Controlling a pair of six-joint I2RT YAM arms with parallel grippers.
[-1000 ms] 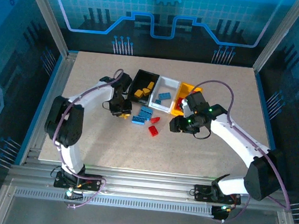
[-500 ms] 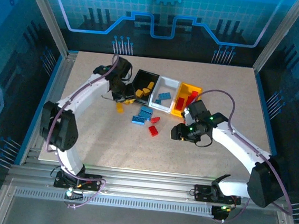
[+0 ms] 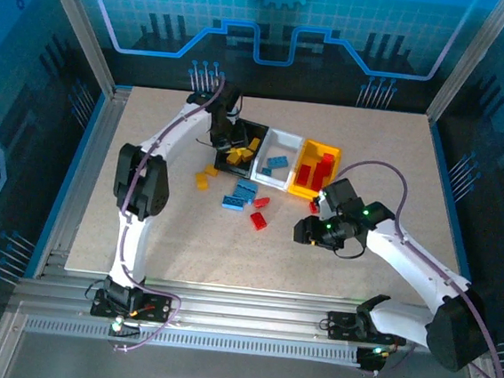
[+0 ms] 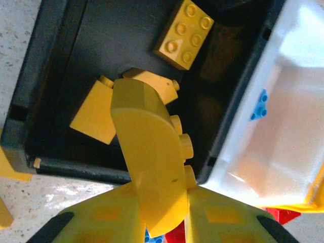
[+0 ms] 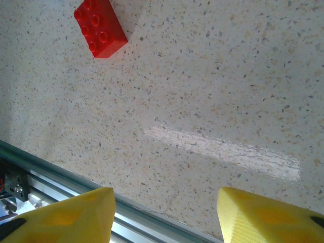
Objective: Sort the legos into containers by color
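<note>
Legos (image 3: 232, 203) lie partly sorted in your top view. Yellow bricks (image 3: 237, 156) sit in the black bin (image 3: 251, 125), a blue brick (image 3: 277, 163) in the white bin (image 3: 289, 143) and red bricks (image 3: 305, 174) in the yellow bin (image 3: 324, 147). The three containers are joined in a row on the table (image 3: 390, 149). Loose on the table just in front of them you have two yellow pieces (image 3: 205, 177), a blue cluster (image 3: 245, 191) and three red ones (image 3: 259, 220). The left gripper (image 3: 230, 142) hangs over the black bin's left side. The right gripper (image 3: 306, 233) is over bare table, well apart from the bins.

Your left wrist camera shows the left gripper (image 4: 162, 197) clamped on a curved yellow brick (image 4: 147, 152), which stands up between the fingers (image 4: 101, 220) over the black bin (image 4: 121, 35). Three yellow bricks lie on that bin's floor, one of them (image 4: 185, 33) studs up. The white bin (image 4: 283, 126) adjoins on the right, with a blue brick (image 4: 258, 104) at its wall.

Your right wrist camera shows the right gripper (image 5: 164, 212) with fingers (image 5: 66, 215) spread wide and nothing between them, over speckled table (image 5: 212, 76). One red brick (image 5: 99, 26) lies on the table ahead, apart from the fingers, and a metal rail (image 5: 50, 174) runs along the table's edge.
</note>
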